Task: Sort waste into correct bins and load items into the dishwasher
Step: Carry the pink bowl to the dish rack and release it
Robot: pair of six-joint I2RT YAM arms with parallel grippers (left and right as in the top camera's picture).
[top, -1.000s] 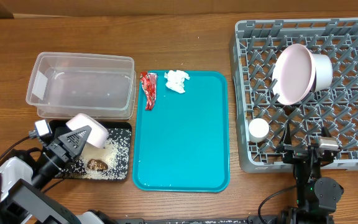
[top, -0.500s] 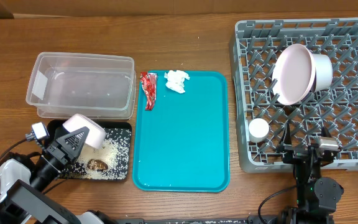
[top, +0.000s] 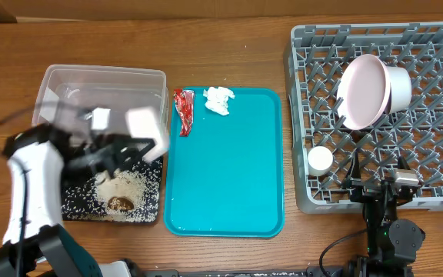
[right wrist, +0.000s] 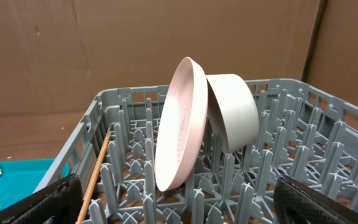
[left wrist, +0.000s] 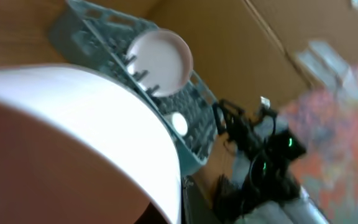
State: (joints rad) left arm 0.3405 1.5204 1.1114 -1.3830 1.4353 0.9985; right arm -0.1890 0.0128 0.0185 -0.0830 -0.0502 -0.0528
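Carried bowl [top: 146, 128]: white, off the desk [top: 244, 46], over the right ends of the clear tub [top: 52, 83] and the black tray [top: 74, 209], left half of desk. Heavy blur in the overhead view. In the left wrist view it fills the lower left, close to the lens.

Left gripper [top: 128, 146]: pinching the carried bowl. Fingers smeared by blur; exact hold on the rim unclear.

Black tray: near edge of desk, left side, touching the tub's near wall. Holds loose white rice [top: 135, 180] and a brown scrap [top: 119, 203].

Clear tub: behind the black tray, toward the far edge. Contents hard to read behind the blurred arm.

Teal tray [top: 221, 185]: middle of desk, just right of tub and black tray. Red wrapper [top: 184, 112] in its far left corner, white tissue [top: 219, 100] just beside it along the far rim, the two apart.

Dish rack [top: 299, 115]: right end of desk. Plate [top: 361, 92] on edge among the pegs, tilted. Racked bowl [top: 398, 85] on its side, leaning against the plate's back. Small white round object [top: 320, 159] near the rack's front left corner. Wooden chopstick [right wrist: 95, 177] slanted along the rack's left side; only one stick made out.

Right gripper [right wrist: 174, 203]: at the rack's near edge, fingers spread wide, holding nothing.
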